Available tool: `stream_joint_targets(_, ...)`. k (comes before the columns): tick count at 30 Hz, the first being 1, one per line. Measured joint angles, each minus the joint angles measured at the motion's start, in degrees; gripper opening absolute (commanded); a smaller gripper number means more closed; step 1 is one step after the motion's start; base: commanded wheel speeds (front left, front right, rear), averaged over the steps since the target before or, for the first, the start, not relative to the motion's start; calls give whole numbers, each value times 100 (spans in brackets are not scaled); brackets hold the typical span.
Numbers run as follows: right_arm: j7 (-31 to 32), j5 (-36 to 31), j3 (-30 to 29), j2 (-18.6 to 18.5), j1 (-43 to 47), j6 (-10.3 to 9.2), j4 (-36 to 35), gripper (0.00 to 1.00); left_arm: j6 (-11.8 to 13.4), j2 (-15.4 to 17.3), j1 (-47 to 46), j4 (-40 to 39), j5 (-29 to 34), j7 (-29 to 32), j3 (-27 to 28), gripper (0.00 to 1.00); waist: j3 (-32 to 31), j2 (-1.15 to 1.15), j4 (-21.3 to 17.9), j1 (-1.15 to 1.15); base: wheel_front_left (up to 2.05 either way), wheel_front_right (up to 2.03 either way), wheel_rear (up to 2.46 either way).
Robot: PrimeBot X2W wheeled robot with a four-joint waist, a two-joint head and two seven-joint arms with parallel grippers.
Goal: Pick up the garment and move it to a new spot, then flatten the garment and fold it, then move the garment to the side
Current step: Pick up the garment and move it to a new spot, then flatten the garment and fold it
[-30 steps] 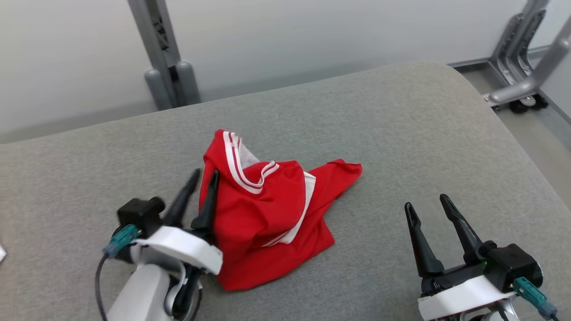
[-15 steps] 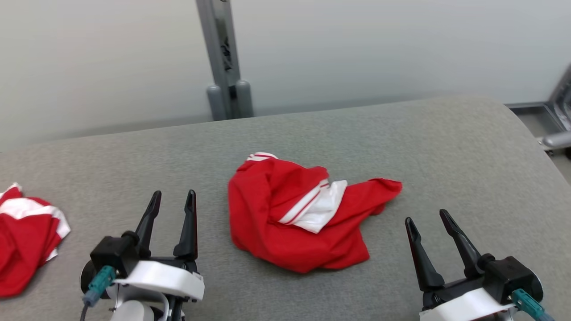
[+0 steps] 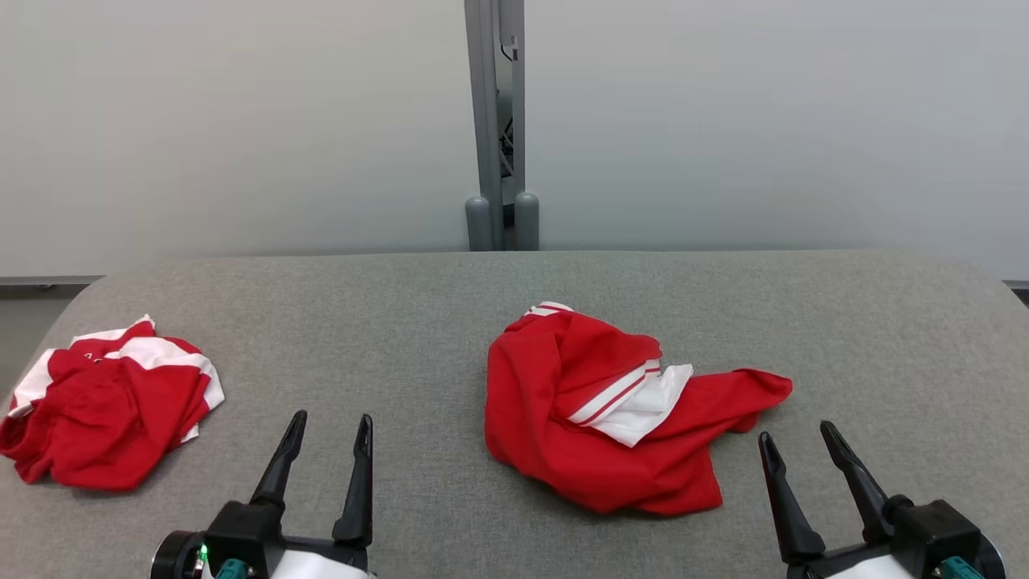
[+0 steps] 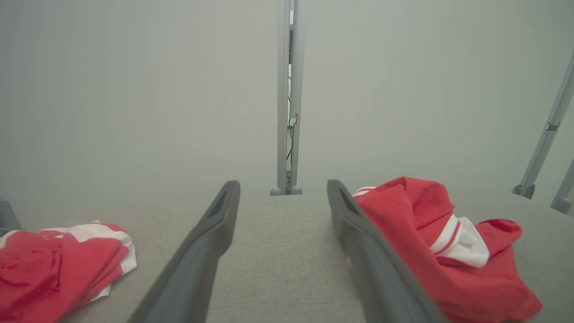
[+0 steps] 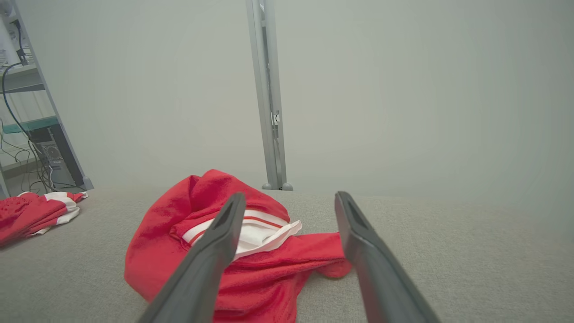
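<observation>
Garment (image 3: 611,426): red fabric with a white panel and white trim carrying thin red stripes. It lies in a crumpled heap, not flattened and not folded. One rumpled fold stands up at its far side, the white panel shows at its centre, and a red tail trails toward the right edge of the worktop (image 3: 362,322). The heap sits near the middle of the worktop, somewhat toward the right edge and closer to the front edge than the far one.

Left end effector (image 3: 332,418): fingers spread apart, holding nothing, at the front edge, left of the garment and clear of it.

Right end effector (image 3: 795,433): fingers spread apart, holding nothing, at the front edge near the garment's right tail, with a gap between them.

Second garment (image 3: 104,402): red and white, bunched, at the left edge, well apart from the first.

Worktop: covered in grey woven cloth, with rounded far corners.

Room: a plain pale wall (image 3: 241,121) behind the far edge, and a grey upright post (image 3: 494,121) at its middle. The right wrist view shows a rack (image 5: 27,134) with cables beyond the left edge. The left wrist view shows slanted metal struts (image 4: 545,143) beyond the right edge.
</observation>
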Motion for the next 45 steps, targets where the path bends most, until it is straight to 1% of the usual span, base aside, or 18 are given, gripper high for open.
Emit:
stream_joint_targets(3, 0, -40, -77, 0, 132, 0, 23, 100, 46, 1, 187, -85, 232, 0, -23, 100, -110, 0, 78, 0, 0, 0, 0)
stream_joint_targets(6, 0, -42, -133, -2, 294, 0, 52, 100, 116, -2, 392, -100, 246, 0, -53, 100, -199, 0, 134, 0, 0, 0, 0)
stream_joint_targets(10, 0, -42, -135, 0, 409, 0, 100, 100, 126, 1, 497, -98, 332, 0, -103, 100, -250, 0, 168, 0, 0, 0, 0)
stream_joint_targets(24, 0, -42, -81, -1, 478, 0, 141, 100, 196, -2, 539, -11, 357, 0, -283, 100, -274, 0, 107, 0, 0, 0, 0)
stream_joint_targets(37, 0, -46, -101, 0, 480, 0, 160, 100, 218, -2, 536, 41, 339, 0, -357, 100, -270, 0, 71, 0, 0, 0, 0)
stream_joint_targets(42, 0, -90, -58, 1, 466, 0, 174, 100, 210, -1, 519, 135, 315, 0, -444, 100, -242, 0, -10, 0, 0, 0, 0)
stream_joint_targets(45, 0, -105, -45, 0, 424, 0, 171, 100, 103, 0, 370, 232, 309, -1, -601, 100, -197, 0, -108, 0, 0, 0, 0)
